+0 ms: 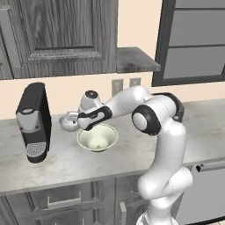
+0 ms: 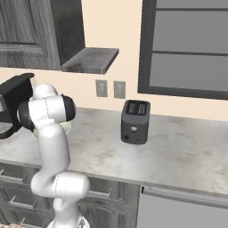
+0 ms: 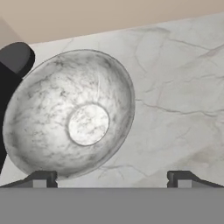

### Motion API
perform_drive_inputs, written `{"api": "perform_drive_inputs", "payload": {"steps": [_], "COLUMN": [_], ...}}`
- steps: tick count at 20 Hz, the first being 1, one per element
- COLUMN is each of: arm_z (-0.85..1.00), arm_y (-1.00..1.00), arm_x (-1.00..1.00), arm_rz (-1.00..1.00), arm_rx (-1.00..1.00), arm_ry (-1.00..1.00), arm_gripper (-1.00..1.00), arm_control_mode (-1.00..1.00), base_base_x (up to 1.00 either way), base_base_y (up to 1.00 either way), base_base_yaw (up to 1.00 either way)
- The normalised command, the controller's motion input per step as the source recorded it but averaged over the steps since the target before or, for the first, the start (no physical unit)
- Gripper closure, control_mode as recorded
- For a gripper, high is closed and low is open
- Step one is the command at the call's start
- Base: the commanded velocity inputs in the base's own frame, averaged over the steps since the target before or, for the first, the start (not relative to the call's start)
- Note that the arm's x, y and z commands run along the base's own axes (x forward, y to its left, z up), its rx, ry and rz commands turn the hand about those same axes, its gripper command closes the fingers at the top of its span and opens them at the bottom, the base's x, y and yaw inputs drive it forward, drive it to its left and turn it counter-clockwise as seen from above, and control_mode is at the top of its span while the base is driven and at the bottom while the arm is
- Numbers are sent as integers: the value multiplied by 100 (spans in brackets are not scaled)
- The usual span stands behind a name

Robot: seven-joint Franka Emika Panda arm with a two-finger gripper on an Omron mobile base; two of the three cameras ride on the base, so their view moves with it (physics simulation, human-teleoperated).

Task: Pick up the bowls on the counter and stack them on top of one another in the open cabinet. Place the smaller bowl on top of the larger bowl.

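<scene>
End effector (image 3: 109,179): I have it spread wide over the small bowl (image 3: 70,113), nothing pinched | small bowl: on desk (image 1: 132,154), far-left of big bowl (image 1: 97,138), by coffee machine (image 1: 33,121) | plan: big bowl shelved first, as base.

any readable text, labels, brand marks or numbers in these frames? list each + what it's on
None: no words, brands, numbers or signs can be read.
Coffee machine: plain dark body, no marking.
Toaster: a small round knob on the front, no lettering.
Wall outlets: blank plates.
Smaller bowl and larger bowl: marbling and plain glaze, no print.
</scene>
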Motion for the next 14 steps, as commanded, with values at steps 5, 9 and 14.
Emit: {"api": "perform_drive_inputs", "payload": {"steps": [5, 9, 14], "arm_z": [-15, -6, -6], "arm_y": [0, 0, 0], "arm_x": [31, 37, 30], "arm_rz": [-3, -3, -2], "arm_rx": [-1, 0, 0], "arm_ry": [0, 0, 0], "arm_gripper": [-100, -100, -100], "arm_control_mode": [-100, -100, -100], "base_base_x": [0, 0, 0], "base_base_y": [0, 0, 0], "base_base_yaw": [0, 0, 0]}}
